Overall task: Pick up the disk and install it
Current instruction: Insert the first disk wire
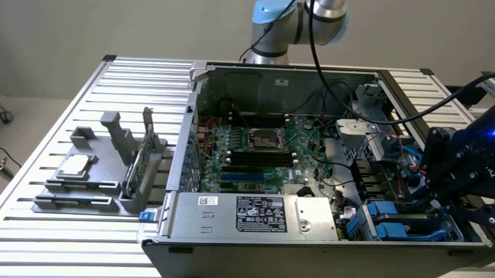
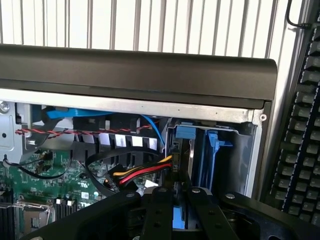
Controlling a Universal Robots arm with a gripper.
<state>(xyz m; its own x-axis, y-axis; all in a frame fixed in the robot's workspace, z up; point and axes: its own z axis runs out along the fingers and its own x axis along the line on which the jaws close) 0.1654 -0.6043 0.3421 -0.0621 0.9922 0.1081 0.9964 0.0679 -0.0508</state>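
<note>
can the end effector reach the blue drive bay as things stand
Probably yes: the case is open, the end effector, holding nothing, hangs close over the drive bay, and cables run beside it, not across.

No wording can be read anywhere. The power supply [image 1: 255, 217] in the open computer case [image 1: 193, 92] carries a black label [image 1: 261, 213] with rows of white print and certification marks, and a small white sticker [image 1: 208, 200] beside it, but the characters are too small to make out. The keyboard [image 2: 300, 150] key legends are likewise illegible.
</note>
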